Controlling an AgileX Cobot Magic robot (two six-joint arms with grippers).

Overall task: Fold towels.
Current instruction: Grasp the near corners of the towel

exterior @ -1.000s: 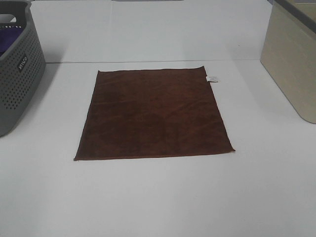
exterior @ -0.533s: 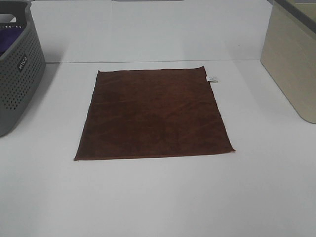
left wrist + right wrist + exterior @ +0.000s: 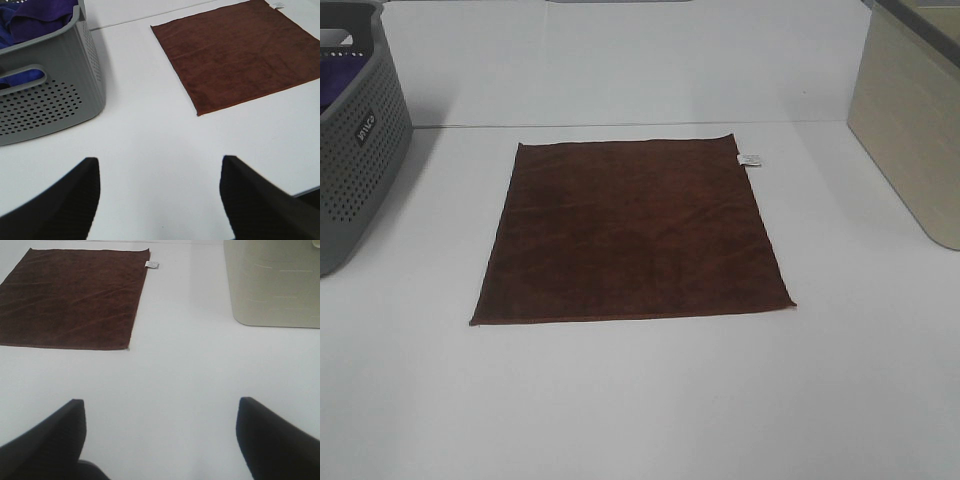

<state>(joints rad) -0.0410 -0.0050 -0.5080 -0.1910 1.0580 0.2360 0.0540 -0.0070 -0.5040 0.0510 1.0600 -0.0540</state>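
A dark reddish-brown square terry towel point(image 3: 632, 232) is laid flat and single-layer on the white table point(image 3: 640, 410), w/ hems square to the table edge. This is presumably so that both near corners can be reached at once. The left gripper point(image 3: 159, 161) is held w/ jaws spread wide and nothing btwn them. The towel is well ahead of it and off toward the other arm. The right gripper point(image 3: 160, 401) is likewise spread and empty, w/ the towel ahead and inboard of it. A small white tag point(image 3: 749, 159) is seen at the far corner on the right gripper's side. A grey perforated plastic basket point(image 3: 50, 95) holding purple cloth point(image 3: 35, 15) is placed outboard of the left gripper, and a beige bin point(image 3: 272, 282) outboard of the right, approx. clear of the fold area. No fold is judged to be made yet.
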